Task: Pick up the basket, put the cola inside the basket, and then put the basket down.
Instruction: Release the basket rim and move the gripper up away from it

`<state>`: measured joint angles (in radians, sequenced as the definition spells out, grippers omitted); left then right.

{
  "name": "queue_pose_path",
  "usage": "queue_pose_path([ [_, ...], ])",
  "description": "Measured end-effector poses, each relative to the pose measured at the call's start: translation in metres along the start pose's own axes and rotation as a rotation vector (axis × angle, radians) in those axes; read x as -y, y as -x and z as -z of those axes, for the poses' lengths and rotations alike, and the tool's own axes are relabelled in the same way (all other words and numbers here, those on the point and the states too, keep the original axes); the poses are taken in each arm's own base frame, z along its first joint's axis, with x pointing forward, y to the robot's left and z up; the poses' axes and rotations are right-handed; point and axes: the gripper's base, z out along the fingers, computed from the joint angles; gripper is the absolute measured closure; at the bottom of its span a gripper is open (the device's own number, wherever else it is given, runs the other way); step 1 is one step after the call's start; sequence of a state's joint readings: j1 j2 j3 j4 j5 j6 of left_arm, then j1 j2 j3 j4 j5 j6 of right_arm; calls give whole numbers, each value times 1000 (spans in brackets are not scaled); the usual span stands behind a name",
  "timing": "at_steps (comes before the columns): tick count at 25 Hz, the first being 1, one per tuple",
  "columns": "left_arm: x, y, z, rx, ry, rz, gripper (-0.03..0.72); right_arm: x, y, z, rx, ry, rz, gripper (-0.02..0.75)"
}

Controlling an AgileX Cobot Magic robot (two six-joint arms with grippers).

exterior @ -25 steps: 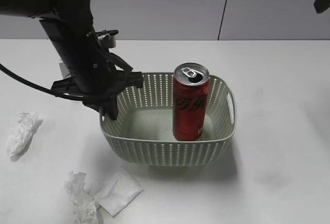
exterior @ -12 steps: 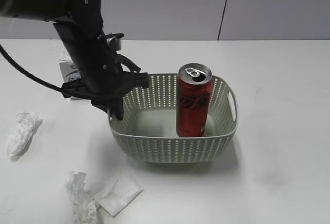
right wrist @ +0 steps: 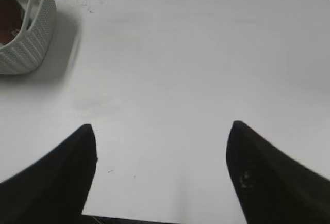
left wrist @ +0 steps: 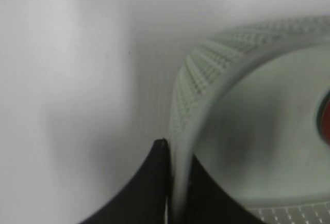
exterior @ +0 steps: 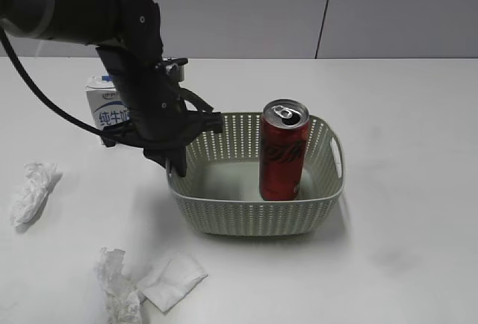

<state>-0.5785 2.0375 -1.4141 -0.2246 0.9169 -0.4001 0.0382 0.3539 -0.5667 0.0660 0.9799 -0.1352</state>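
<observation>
Basket point(exterior: 258, 212), cola point(exterior: 283, 152) inside: carried rightward, lowered toward table; left gripper point(exterior: 179, 161) clamps its rim (right gripper point(right wrist: 160, 131) agape); release pending

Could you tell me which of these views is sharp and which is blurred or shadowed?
Exterior view: sharp, with soft shadow under the basket; left wrist view: the basket rim and left gripper are out of focus; right wrist view: fairly clear, its fingers dark silhouettes.

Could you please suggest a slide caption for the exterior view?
Left gripper clamps the rim of the pale sage-green perforated plastic basket, which holds the upright tall slim red cola can.
</observation>
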Motion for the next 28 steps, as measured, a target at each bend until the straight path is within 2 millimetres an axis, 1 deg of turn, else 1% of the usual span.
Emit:
queue_pose_path([
  [4,0,0,0,3,-1,0,691,-5,-29,3,74,17,-11,143],
  [7,0,0,0,4,-1,-1,691,-7,-45,6,140,13,-9,144],
  [10,0,0,0,5,-1,-1,689,-8,-51,14,223,5,-4,144],
  [13,0,1,0,13,-2,-2,684,-8,-52,15,239,3,-4,144],
  [16,1,3,0,32,-7,-5,641,-8,-52,15,240,3,-4,144],
  [18,1,4,0,43,-9,-6,557,-8,-52,15,241,3,-4,144],
  [20,1,5,0,48,-6,-9,437,-8,-52,15,241,3,-4,144],
  [22,0,5,0,49,-3,-12,276,-8,-52,15,241,3,-4,144],
  [24,0,5,1,53,0,-17,138,-8,-52,15,242,3,-4,144],
  [25,0,5,2,56,2,-20,83,-8,-52,15,242,3,-4,144],
  [26,0,4,5,60,3,-23,48,-8,-52,15,242,3,-4,144],
  [28,0,3,15,71,8,-36,18,-8,-52,15,242,3,-4,144],
])
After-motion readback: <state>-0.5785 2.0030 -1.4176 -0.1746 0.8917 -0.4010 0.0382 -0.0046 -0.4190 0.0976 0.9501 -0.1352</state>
